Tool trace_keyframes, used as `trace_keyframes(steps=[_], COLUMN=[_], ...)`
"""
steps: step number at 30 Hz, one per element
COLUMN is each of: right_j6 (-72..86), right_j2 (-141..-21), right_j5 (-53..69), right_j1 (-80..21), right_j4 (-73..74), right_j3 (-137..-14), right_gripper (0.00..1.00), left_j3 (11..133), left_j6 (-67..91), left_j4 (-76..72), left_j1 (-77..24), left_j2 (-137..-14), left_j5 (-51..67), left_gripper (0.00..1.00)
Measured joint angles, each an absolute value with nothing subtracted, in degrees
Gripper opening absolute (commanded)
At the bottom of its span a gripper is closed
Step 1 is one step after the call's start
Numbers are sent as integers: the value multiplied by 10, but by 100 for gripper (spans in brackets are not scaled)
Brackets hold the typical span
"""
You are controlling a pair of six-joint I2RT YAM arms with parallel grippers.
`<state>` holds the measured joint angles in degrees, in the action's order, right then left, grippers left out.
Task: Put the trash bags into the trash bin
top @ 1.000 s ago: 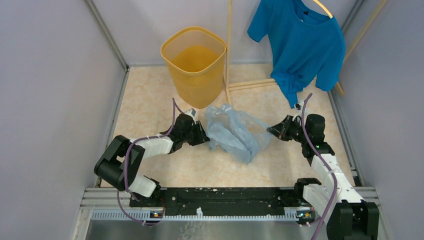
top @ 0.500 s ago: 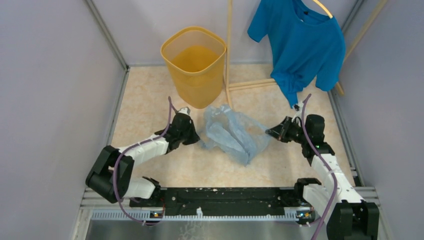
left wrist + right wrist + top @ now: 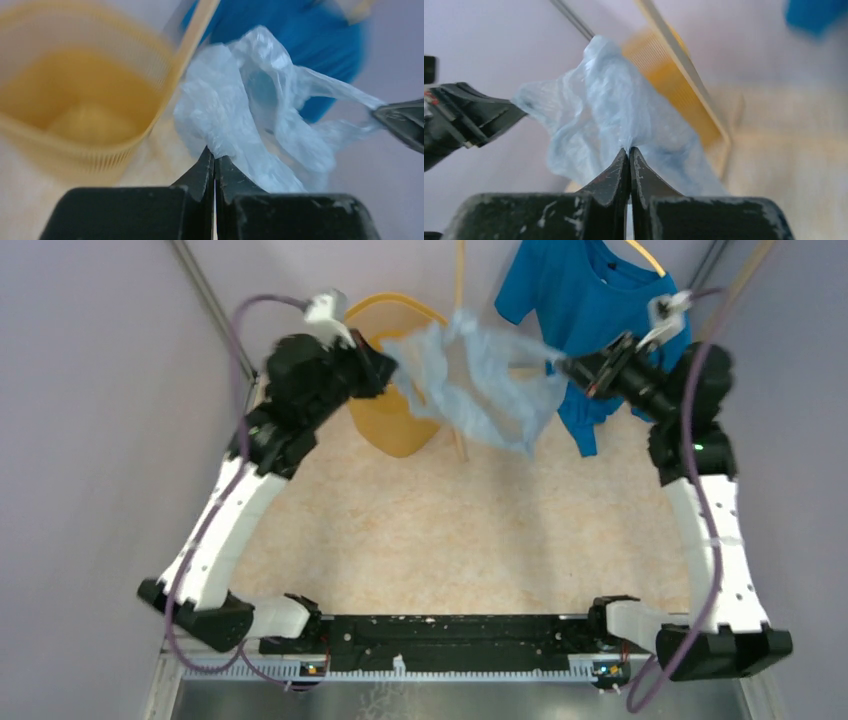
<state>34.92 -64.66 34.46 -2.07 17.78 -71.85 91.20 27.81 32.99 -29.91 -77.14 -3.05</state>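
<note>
The pale blue trash bag hangs stretched in the air between both grippers, high above the floor and just right of the yellow-orange trash bin. My left gripper is shut on the bag's left edge, over the bin's rim. My right gripper is shut on its right edge. In the left wrist view the bag rises from the shut gripper with the bin at left. In the right wrist view the bag is pinched at the gripper, the bin behind it.
A bright blue T-shirt hangs on a wooden rack at the back right, right behind my right gripper. A wooden pole stands beside the bin. Grey walls close in on both sides.
Both arms have lifted the bag from the floor up high and toward the back. The bag is now spread in the air beside the bin's top.
</note>
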Motion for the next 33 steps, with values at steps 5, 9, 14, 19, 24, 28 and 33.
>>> trace_keyframes(steps=[5,9,14,19,24,28,33], right_j6=[342,346,352,365,338,320,319], right_j2=[-550,-368,-317,-342,-416,-482,-375], right_j5=[343,348,351,341,343,341,357], right_j1=[-50,-51,-52,-51,-51,-51,-51], right_j4=[70,-35,-46,130,176,129,-1], right_j3=[-899,-741,-426,-244,-482,-775,-818], right_gripper=[0,0,0,0,0,0,0], left_j3=[972,835,531,336,632,912,889], left_j6=[253,267,330,368,334,312,307], left_j4=[170,78,52,212,264,175,73], left_j1=[-302,-303,-303,-303,-303,-303,-303], left_j2=[-613,-466,-479,-564,-614,-643,-505], left_j5=[62,67,101,117,143,169,160], left_gripper=[0,0,0,0,0,0,0])
